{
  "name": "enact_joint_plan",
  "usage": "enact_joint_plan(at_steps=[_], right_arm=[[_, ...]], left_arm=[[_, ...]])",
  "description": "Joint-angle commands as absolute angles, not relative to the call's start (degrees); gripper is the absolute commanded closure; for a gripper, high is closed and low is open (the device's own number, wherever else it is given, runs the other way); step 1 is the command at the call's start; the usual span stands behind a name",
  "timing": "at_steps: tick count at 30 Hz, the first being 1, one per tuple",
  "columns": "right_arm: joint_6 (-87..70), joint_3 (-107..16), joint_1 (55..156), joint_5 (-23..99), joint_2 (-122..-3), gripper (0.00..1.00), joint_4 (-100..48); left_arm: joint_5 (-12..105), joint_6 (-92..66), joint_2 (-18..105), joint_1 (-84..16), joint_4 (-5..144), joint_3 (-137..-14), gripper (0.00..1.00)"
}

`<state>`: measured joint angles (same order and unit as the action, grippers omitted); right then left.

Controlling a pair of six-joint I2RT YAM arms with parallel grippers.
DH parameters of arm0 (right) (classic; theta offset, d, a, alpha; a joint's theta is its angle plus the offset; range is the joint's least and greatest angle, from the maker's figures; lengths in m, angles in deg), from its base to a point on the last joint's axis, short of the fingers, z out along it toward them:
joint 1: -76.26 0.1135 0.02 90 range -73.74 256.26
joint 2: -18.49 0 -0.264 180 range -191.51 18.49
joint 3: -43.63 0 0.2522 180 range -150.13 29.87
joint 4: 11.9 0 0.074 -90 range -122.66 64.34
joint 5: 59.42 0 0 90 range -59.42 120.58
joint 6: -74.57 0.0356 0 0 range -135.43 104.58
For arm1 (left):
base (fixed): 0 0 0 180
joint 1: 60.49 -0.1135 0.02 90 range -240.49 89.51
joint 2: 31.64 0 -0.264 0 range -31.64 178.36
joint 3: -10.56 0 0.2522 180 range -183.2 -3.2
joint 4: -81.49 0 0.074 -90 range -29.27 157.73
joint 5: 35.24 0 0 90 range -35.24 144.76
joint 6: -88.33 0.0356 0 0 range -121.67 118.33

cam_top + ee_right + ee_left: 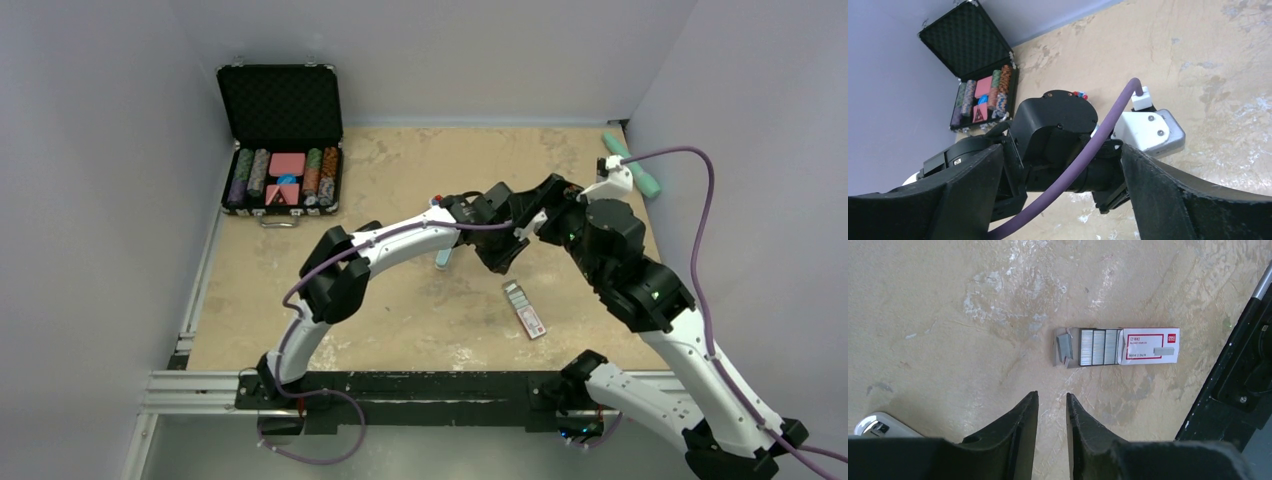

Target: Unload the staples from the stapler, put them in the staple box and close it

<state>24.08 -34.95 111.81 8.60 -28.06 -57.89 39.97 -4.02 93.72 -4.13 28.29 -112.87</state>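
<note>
I cannot make out the black stapler in any view. My left gripper (pixel 502 260) hovers low over the table, its fingers (pixel 1028 412) a narrow gap apart with nothing between them. Ahead of it lies the red-and-white packet (pixel 1148 346), open, with rows of staple strips (pixel 1098 346). A small grey piece (pixel 1064 346) lies at the packet's open end; I cannot tell whether it is the staples or a flap. My right gripper (pixel 1060 150) is wide open and empty, facing the left arm's wrist (pixel 1058 130); in the top view it (pixel 515 205) sits just behind the left gripper.
A pale blue-grey bar (pixel 443 258) lies just left of the left gripper. An open black case of poker chips (pixel 282 150) stands at the back left. A teal object (pixel 632 165) lies at the back right by the wall. The packet (pixel 524 308) lies in the near middle.
</note>
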Motion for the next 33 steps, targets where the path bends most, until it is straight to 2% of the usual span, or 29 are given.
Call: enact_joint_plan(at_steps=[1,5,9,15,19,24,28,33], right_arm=[[25.0,-36.4,111.6,3.2,-29.5,0.16,-59.8],[27.2,-34.3,111.2,-0.3,-30.8,0.20,-61.6],[26.3,-33.3,110.1,2.7,-32.1,0.22,-60.3],[24.5,-34.6,109.5,5.4,-32.8,0.21,-57.9],[25.2,-34.2,109.4,5.5,-35.2,0.21,-58.0],[28.2,-30.4,107.8,6.1,-38.9,0.24,-57.5],[26.2,-24.0,98.7,14.3,-41.9,0.28,-53.2],[24.5,-18.7,95.2,18.5,-41.6,0.31,-49.6]], left_arm=[[39.2,-4.6,94.8,-4.4,32.4,-112.1,0.70],[38.3,-6.9,96.7,-4.5,35.7,-111.3,0.74],[39.7,-10.6,93.5,-6.0,39.5,-107.4,0.74],[47.9,-14.3,80.2,-8.8,42.9,-96.5,0.58],[56.3,-15.2,72.8,-9.7,40.3,-91.0,0.55],[58.4,-18.0,69.9,-12.1,41.1,-85.6,0.56],[55.4,-18.7,71.9,-12.3,42.8,-84.5,0.60],[68.5,-20.8,68.7,-12.4,41.5,-81.8,0.62]])
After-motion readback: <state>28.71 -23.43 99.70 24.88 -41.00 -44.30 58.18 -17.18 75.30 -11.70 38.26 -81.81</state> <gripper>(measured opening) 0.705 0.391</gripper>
